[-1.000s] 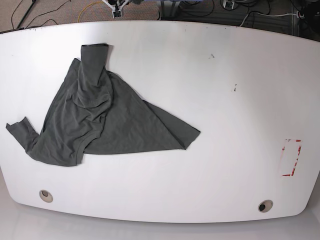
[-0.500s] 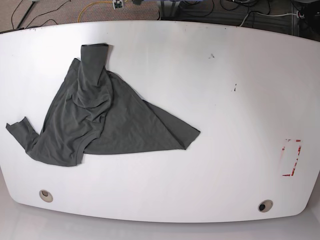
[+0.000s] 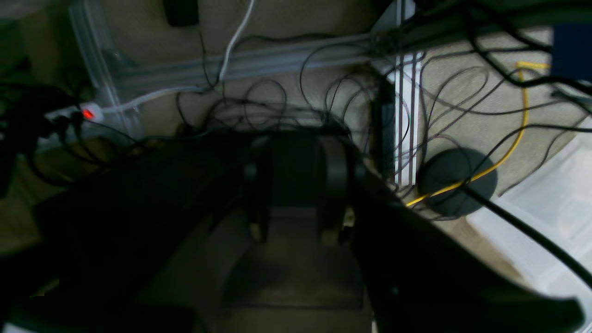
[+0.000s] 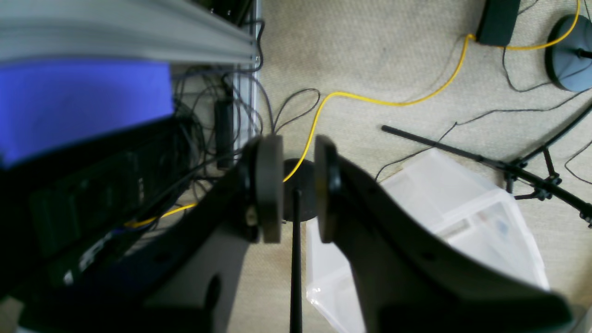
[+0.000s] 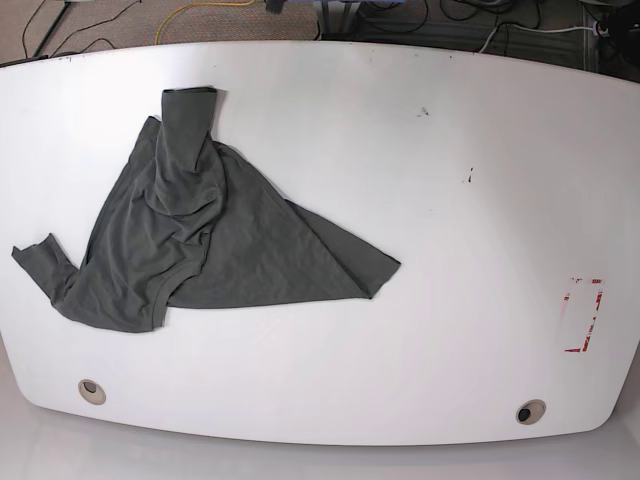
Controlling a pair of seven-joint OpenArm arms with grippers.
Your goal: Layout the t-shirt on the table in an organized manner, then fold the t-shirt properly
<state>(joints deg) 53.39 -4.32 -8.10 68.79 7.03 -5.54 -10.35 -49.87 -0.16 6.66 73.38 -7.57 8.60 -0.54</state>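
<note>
The t-shirt [image 5: 205, 235] lies crumpled on the left half of the bench [image 5: 450, 200], spread in a rough triangle. One sleeve or folded end points up toward the far edge, another sleeve reaches out close to the left edge, and a pointed corner stretches toward the middle of the bench. Its lower hem sits well above the near edge and above the left grommet hole [image 5: 91, 391]. The whole right half of the bench is bare white surface, apart from small dark specks [image 5: 467, 177], the red-and-white marking [image 5: 583, 315] near the right edge and the second grommet hole [image 5: 529, 411] by the near edge.

Neither arm shows over the bench. The left gripper [image 3: 298, 231] hangs over carpeted floor and tangled cables [image 3: 277, 106], its jaws set a narrow way apart with nothing between them. The right gripper [image 4: 298, 231] also hangs over the floor, above a yellow cable [image 4: 393, 99] and a clear plastic bin [image 4: 444, 222], jaws a narrow gap apart and holding nothing.
</note>
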